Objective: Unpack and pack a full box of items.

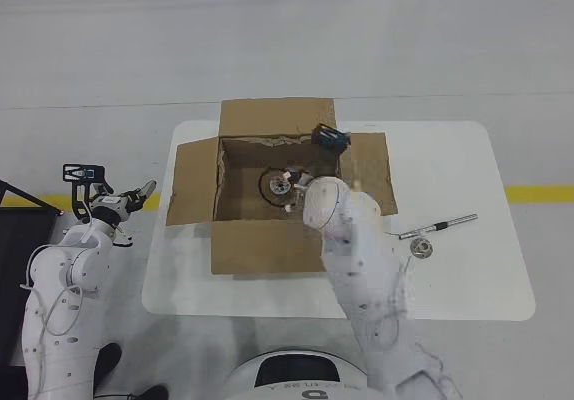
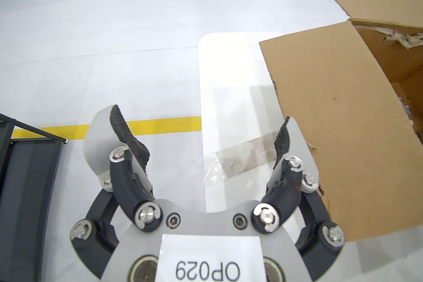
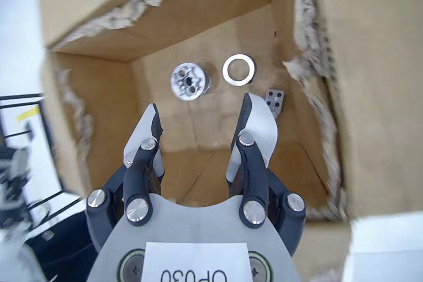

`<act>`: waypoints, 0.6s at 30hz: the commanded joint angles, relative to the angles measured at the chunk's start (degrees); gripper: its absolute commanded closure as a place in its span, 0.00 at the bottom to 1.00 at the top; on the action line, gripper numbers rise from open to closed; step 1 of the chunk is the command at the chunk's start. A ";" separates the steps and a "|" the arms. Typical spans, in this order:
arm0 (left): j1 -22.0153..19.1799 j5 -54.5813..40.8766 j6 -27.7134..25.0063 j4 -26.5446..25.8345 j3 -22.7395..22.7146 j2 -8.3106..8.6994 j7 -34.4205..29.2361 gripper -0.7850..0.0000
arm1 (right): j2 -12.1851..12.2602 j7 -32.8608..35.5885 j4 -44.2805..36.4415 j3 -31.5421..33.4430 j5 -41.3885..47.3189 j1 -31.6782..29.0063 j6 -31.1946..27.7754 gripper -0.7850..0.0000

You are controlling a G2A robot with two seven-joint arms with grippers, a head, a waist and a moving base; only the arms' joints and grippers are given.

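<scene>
Right gripper hangs inside the cardboard box, jaws spread and empty, above a flanged hub, a ring and a small block on its floor. Left gripper hovers just off the left edge of the table, spread wide, empty too.

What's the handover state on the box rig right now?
Left gripper: open, empty, beside the table, near the box flap.
Right gripper: open, empty, inside the box, above its floor.
In box: hub, ring, block.
On table: rod, round part.
Done: apparently three parts packed.
Left: pack the rest.
</scene>
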 commanded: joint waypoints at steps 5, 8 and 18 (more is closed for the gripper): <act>0.00 0.00 0.00 0.00 0.00 0.00 0.00 0.00 | 2.67 -0.22 -24.65 11.54 11.84 -11.16 -0.96 0.25; 0.00 0.00 0.00 0.00 0.00 0.00 0.00 0.00 | 2.92 -1.91 -27.29 19.17 18.89 -14.08 -0.48 0.25; 0.00 0.00 0.00 0.00 0.00 0.00 0.00 0.00 | 4.86 -1.89 -15.38 32.05 13.81 -12.39 -0.11 0.00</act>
